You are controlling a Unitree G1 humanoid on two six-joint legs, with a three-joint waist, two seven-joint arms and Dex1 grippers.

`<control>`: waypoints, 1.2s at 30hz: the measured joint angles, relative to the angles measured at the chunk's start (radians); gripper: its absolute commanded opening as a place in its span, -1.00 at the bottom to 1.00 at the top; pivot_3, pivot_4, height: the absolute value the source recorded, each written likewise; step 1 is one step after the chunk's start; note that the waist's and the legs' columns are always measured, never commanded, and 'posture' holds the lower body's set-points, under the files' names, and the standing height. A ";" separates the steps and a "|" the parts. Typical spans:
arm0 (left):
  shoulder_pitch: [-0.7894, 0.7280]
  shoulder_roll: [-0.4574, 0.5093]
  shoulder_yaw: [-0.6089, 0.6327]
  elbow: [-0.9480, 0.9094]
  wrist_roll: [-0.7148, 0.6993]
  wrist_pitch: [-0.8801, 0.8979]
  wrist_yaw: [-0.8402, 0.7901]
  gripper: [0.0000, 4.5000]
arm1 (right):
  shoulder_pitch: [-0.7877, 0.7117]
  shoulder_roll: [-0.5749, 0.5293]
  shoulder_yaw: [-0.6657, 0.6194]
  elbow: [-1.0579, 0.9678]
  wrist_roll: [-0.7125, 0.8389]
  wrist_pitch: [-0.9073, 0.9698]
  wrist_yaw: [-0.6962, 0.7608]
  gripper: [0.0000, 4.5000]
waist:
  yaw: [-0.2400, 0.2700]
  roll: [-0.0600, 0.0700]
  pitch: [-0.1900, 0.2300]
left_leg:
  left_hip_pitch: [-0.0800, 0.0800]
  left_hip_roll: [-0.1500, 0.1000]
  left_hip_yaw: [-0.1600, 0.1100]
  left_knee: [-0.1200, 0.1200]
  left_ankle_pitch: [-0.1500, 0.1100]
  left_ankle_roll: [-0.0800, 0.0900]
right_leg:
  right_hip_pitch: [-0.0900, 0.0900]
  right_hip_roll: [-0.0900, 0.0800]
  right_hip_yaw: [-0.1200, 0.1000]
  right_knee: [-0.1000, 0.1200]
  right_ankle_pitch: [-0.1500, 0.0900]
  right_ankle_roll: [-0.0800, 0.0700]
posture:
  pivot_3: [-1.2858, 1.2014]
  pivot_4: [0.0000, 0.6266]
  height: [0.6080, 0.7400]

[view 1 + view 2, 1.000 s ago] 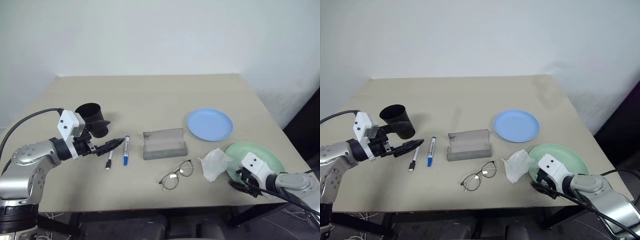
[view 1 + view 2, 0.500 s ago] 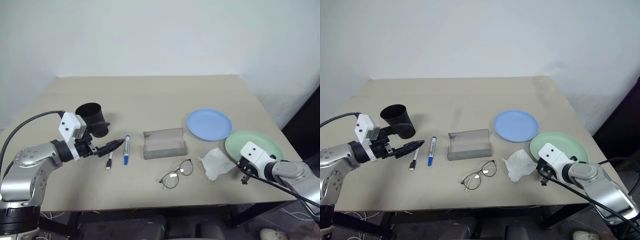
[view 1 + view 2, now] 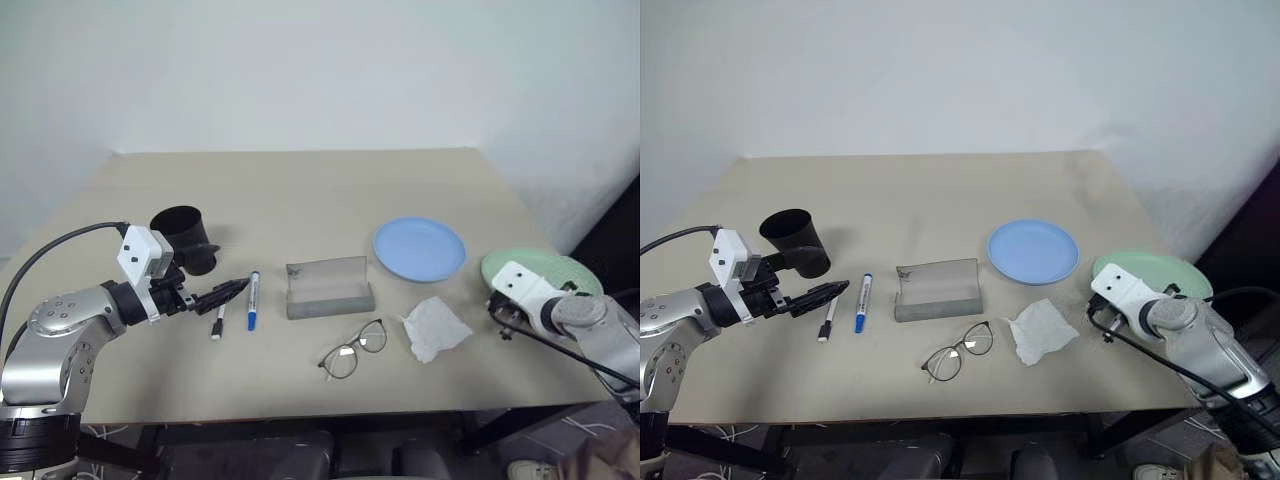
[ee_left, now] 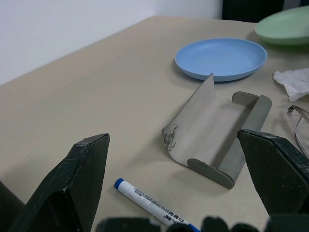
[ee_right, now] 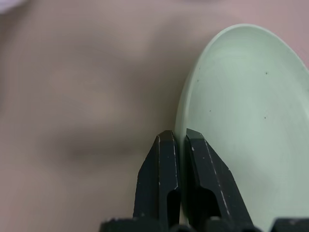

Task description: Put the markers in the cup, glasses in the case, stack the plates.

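One pair of wire-frame glasses (image 3: 354,347) lies nearest, beside one tissue (image 3: 434,327). Two markers (image 3: 252,299) lie side by side, long axes pointing away, left of one open grey case (image 3: 329,287). The left gripper (image 3: 229,292) gapes empty; the right gripper (image 5: 179,159) pinches the mint plate (image 5: 246,121)'s rim. Beyond: one blue plate (image 3: 419,248), one black cup (image 3: 185,237).

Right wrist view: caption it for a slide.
Two black fingers pinch the rim of the round mint green plate above the beige table.
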 measured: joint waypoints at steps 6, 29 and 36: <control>0.001 0.000 0.001 -0.005 0.000 0.000 0.008 1.00 | -0.163 0.092 0.000 0.080 -0.008 -0.069 -0.006 -0.99 | -0.001 0.000 0.000 | 0.000 0.000 0.000 0.000 0.000 0.000 | -0.001 0.001 0.000 0.000 0.000 0.000 | 0.03 -1.00 0.14; 0.050 -0.003 0.039 -0.050 -0.002 0.002 0.036 1.00 | -0.369 0.401 0.106 0.389 -0.014 -0.391 0.162 -0.99 | -0.001 0.001 0.000 | 0.001 -0.001 -0.001 0.000 0.000 0.000 | -0.001 0.003 0.000 0.002 0.004 -0.003 | 0.03 -1.00 0.14; 0.066 -0.003 0.046 -0.063 -0.004 0.002 0.047 1.00 | -0.370 0.417 0.119 0.444 -0.048 -0.429 0.179 -0.99 | -0.001 0.001 0.000 | 0.001 -0.001 -0.001 0.000 0.000 0.000 | -0.002 0.004 0.000 0.004 0.005 -0.003 | 0.03 -1.00 0.14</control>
